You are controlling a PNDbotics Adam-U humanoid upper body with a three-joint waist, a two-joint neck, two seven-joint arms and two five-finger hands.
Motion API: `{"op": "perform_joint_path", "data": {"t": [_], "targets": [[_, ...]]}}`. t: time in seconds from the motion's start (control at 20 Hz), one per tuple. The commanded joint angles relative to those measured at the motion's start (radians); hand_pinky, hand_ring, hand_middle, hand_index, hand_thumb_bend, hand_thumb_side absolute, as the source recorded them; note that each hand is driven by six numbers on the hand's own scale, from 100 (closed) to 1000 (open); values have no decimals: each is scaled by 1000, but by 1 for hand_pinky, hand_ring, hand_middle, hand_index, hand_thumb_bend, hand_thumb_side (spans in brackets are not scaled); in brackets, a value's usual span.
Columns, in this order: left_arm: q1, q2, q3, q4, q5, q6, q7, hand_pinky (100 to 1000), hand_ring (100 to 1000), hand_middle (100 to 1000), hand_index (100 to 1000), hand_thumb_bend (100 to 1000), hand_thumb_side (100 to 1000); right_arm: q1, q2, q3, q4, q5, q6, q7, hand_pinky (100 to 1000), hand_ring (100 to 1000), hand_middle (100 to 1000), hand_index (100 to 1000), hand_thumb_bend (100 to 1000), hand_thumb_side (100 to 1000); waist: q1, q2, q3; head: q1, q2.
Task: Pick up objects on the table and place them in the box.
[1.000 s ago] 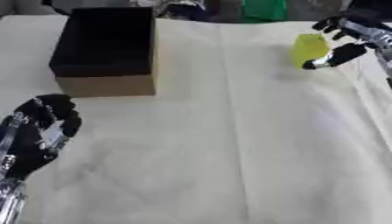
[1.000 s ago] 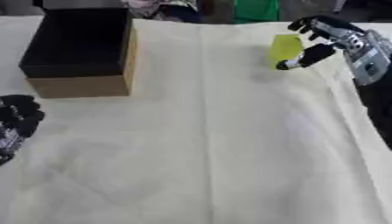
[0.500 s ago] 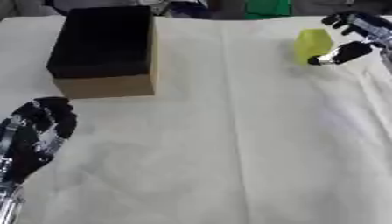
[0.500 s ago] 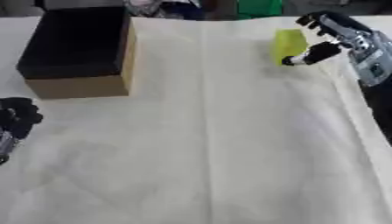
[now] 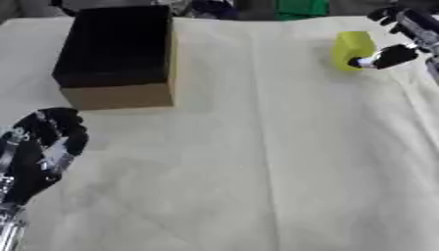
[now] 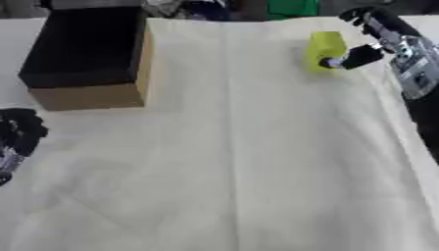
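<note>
Right robot hand (image 6: 381, 41), unclenched, thumb touching the yellow block (image 6: 326, 45) at the counter's (image 5: 257, 162) far right, should curl round it squarely before carrying it to the box (image 5: 120, 54).

Looks like a lab or test room, a counter (image 5: 257, 162) draped in a creased cream cloth (image 6: 257, 171), an open cardboard box (image 5: 120, 54) with a black inside, dim clutter and something green (image 5: 300, 7) along the far edge
</note>
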Motion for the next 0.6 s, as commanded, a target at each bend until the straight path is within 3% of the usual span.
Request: {"op": "perform_joint_path", "data": {"t": [0.05, 0.6], "targets": [[-12, 8, 1, -21, -2, -2, -6, 679, 616, 592, 717, 553, 460, -13, -36, -5, -3, 13, 2, -9, 798, 876, 842, 904, 626, 280, -1, -15, 4, -1, -13], [-18, 6, -1, -24, -1, -3, -9, 680, 616, 592, 717, 550, 464, -12, -27, -4, 6, 24, 10, -7, 787, 865, 836, 902, 629, 287, -1, -5, 22, -2, -23]]}}
